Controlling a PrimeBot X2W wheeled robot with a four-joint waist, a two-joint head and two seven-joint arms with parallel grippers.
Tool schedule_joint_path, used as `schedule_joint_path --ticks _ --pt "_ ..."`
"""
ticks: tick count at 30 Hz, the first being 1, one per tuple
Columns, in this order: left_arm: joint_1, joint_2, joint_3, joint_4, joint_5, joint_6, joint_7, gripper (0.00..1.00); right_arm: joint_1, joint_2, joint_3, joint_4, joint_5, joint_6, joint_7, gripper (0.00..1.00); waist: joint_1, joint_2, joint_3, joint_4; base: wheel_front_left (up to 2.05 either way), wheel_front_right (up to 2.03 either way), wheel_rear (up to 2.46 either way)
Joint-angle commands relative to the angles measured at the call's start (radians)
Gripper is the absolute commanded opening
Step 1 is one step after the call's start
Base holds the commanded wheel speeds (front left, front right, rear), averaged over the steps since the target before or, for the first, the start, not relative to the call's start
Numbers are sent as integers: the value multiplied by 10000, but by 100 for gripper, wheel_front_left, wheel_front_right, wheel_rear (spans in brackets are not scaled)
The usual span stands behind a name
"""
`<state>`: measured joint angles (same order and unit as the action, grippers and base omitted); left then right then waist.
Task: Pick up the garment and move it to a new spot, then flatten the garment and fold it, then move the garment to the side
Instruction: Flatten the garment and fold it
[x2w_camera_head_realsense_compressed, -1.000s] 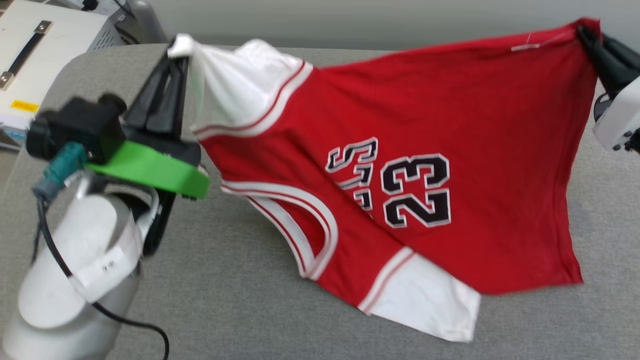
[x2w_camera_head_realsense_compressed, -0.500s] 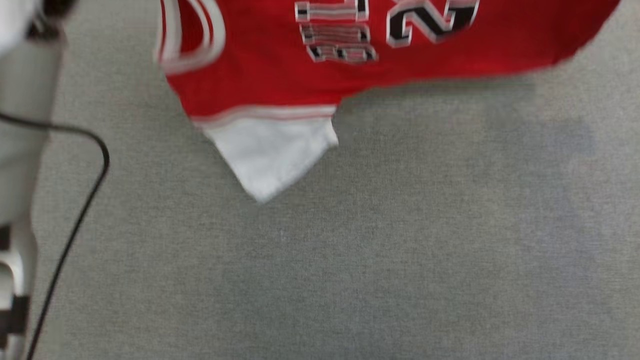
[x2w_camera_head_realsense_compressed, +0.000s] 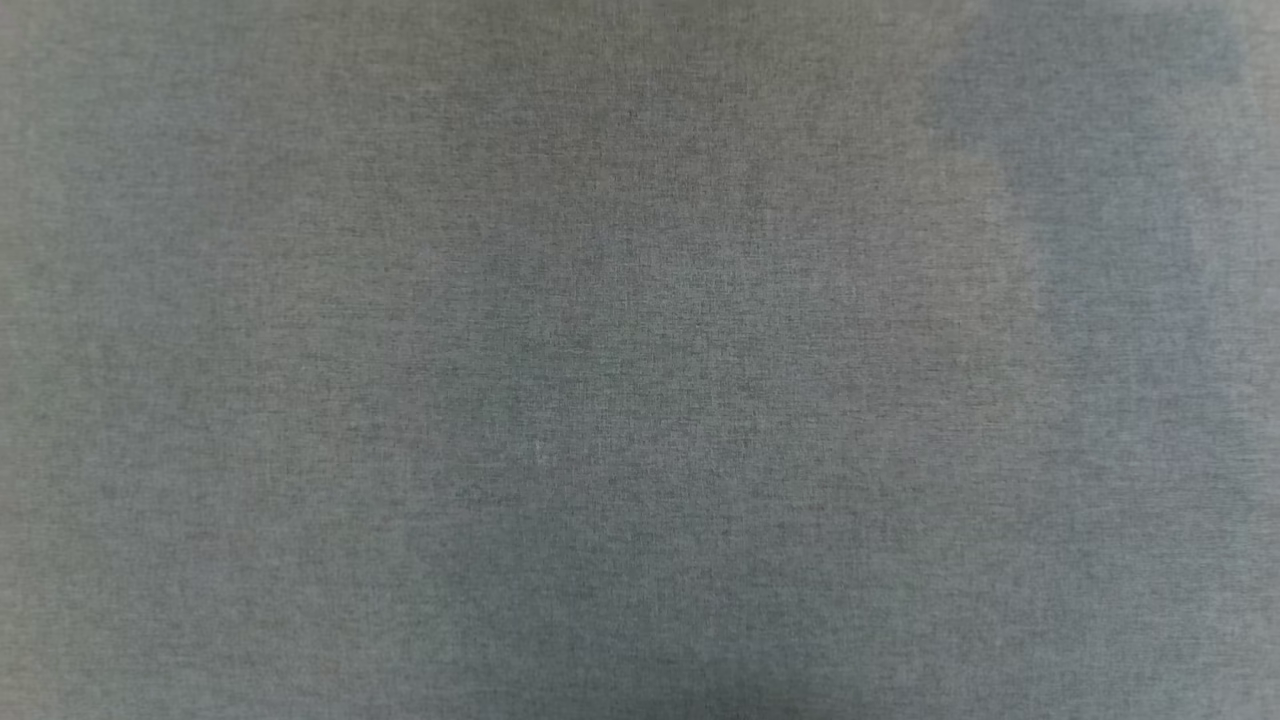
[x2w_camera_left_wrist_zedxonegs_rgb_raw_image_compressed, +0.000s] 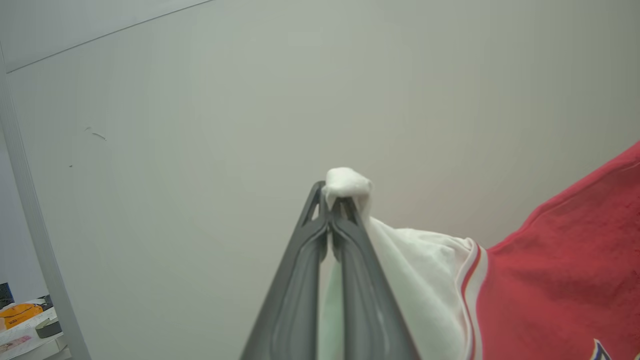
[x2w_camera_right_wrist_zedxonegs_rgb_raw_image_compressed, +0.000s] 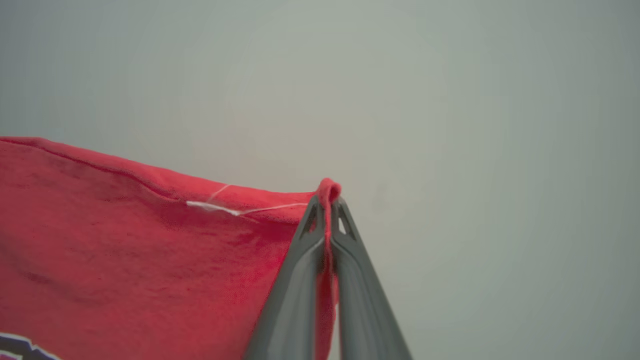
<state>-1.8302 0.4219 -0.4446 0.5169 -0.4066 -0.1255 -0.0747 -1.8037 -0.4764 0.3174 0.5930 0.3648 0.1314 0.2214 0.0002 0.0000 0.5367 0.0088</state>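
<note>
Left gripper (x2w_camera_left_wrist_zedxonegs_rgb_raw_image_compressed: 330, 205) of mine pinched the T-shirt (x2w_camera_left_wrist_zedxonegs_rgb_raw_image_compressed: 560, 280) by its white sleeve; my right gripper (x2w_camera_right_wrist_zedxonegs_rgb_raw_image_compressed: 327, 205) pinched its red corner.

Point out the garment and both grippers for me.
garment (x2w_camera_right_wrist_zedxonegs_rgb_raw_image_compressed: 125, 240): right wrist view, red body fabric.
left gripper (x2w_camera_left_wrist_zedxonegs_rgb_raw_image_compressed: 331, 201): left wrist view, between fingertips pinching the white sleeve.
right gripper (x2w_camera_right_wrist_zedxonegs_rgb_raw_image_compressed: 327, 203): right wrist view, between fingertips pinching a red edge.

Head view dim, bluish shadow patches on grey surface (x2w_camera_head_realsense_compressed: 250, 300); wrist views softly, evenly lit.
</note>
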Motion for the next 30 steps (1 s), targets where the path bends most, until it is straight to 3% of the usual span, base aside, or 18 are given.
schedule_joint_path --ticks 1,7,16,22,30 --pt "-148 46 -69 224 -93 -33 -139 0 -131 65 101 314 -200 -7 -178 0 -2 0 324 -8 0 0 0" --pt "288 76 -591 1155 -531 -47 -851 0 333 382 472 1609 216 -7 -1060 0 -2 0 648 53 0 0 0" --pt "2717 274 -1109 1600 -1279 -50 -1714 0 2488 937 1251 2556 1427 -7 -2387 0 -2 0 253 -13 0 0 0" --pt "5171 560 -1031 964 -1406 126 -1855 0 4348 929 2135 2479 2357 -7 -2918 0 -2 0 -619 -19 0 0 0" --pt "9385 701 -721 -921 -1486 879 -1868 0 7145 383 3403 1752 3388 -7 -3233 0 -2 0 -1962 96 0 0 0"
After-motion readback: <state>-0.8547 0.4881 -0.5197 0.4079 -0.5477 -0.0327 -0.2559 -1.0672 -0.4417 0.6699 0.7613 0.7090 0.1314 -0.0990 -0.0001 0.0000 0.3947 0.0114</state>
